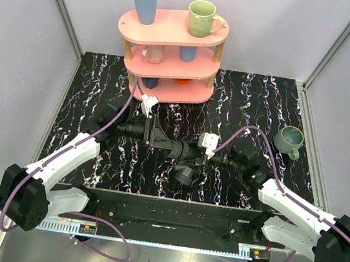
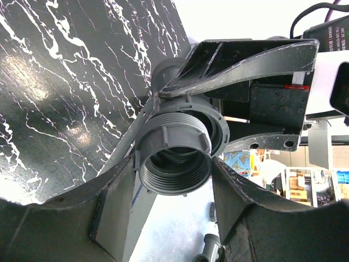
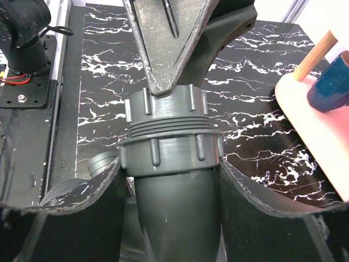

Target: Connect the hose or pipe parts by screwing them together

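The hose or pipe parts [image 1: 182,150] hang as one dark T-shaped piece above the mid table, a side branch [image 1: 185,173] pointing toward the near edge. From the left, my left gripper [image 1: 155,135] is shut on the threaded end fitting [image 2: 174,158], with one finger on each side of its rim. My right gripper [image 1: 204,153] comes in from the right and is shut on the pipe body [image 3: 174,218], just below its ribbed collar [image 3: 172,153]. In the right wrist view, exposed threads [image 3: 169,128] show between that collar and the fitting. The left fingers [image 3: 163,49] hold the fitting there.
A pink three-tier shelf [image 1: 173,30] stands at the back, carrying a blue cup [image 1: 144,4] and a green mug [image 1: 202,17]. A teal mug [image 1: 289,139] sits on the black marbled table [image 1: 95,94] at the right. Grey walls enclose the table.
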### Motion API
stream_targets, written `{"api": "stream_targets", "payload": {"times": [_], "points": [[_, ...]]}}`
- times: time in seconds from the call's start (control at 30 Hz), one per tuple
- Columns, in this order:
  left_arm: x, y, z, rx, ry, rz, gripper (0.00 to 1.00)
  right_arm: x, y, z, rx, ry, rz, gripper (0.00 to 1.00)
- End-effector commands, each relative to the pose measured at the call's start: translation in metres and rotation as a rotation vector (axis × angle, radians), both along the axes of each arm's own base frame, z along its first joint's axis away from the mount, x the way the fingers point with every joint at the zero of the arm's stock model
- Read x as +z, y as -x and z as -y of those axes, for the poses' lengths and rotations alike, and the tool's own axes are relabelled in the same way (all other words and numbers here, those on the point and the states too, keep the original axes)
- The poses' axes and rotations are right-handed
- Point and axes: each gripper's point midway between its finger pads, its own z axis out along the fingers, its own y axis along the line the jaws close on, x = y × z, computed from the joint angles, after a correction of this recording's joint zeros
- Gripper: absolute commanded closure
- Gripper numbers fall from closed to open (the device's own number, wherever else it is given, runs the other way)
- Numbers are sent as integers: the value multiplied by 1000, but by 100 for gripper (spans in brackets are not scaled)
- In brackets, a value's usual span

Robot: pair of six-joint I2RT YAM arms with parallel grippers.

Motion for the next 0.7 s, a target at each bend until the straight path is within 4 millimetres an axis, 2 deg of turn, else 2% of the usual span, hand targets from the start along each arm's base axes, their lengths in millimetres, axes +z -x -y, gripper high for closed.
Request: {"api": "stream_targets", "payload": {"times": [0.0, 0.33, 0.5, 0.67], "points": [[18, -7, 13, 2, 26, 80, 100, 32, 13, -9, 63, -114, 62, 80], [9, 4, 22, -49, 31, 48, 100, 31, 13, -11, 65, -141, 55, 80], [-5, 1, 19, -43, -20, 64, 100, 38, 14, -13, 75, -145, 60, 82], [-7, 1, 22, -79, -5, 91, 100, 41, 14, -15, 80, -160, 33, 83]]}}
